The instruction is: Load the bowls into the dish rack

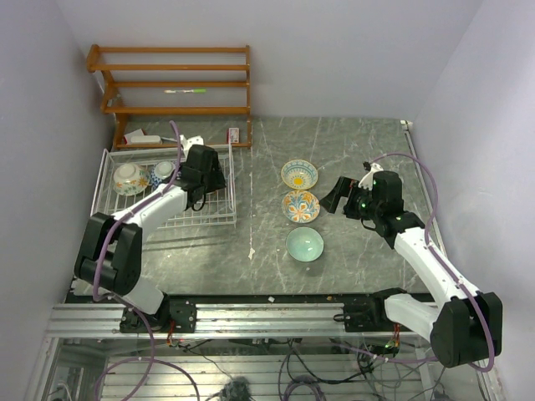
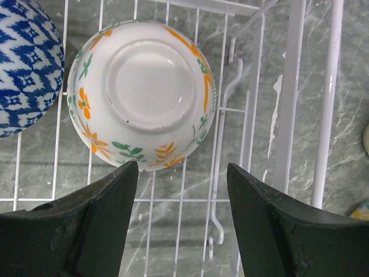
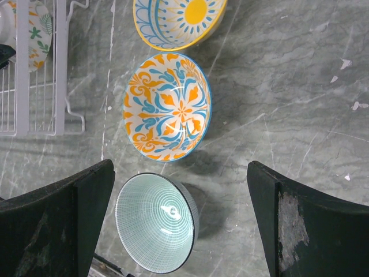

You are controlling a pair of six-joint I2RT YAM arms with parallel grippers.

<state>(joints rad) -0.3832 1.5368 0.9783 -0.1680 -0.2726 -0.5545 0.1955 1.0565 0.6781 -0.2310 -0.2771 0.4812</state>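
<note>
A: Left end effector (image 2: 181,173): fingers apart, empty, over the upturned orange-flowered bowl (image 2: 144,92) in the dish rack (image 2: 300,115), beside a blue-patterned bowl (image 2: 23,69).
B: Right end effector (image 3: 180,173)?
A: Apart, empty, above the orange-and-blue bowl (image 3: 167,107). The yellow bowl (image 3: 179,20) and teal bowl (image 3: 155,222) flank it on the surface (image 3: 288,115).
B: Loading looks roughly half done. Next move: descend and close on one rim.

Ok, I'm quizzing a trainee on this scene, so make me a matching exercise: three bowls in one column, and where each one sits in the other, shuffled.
Bowls:
1. pale teal bowl
2. orange-and-green floral bowl
3. yellow sunburst bowl

Places:
A. upside down in the dish rack
B. on the table, far end of the row
C. on the table, near end of the row

Pairs: 1-C, 2-A, 3-B
</note>
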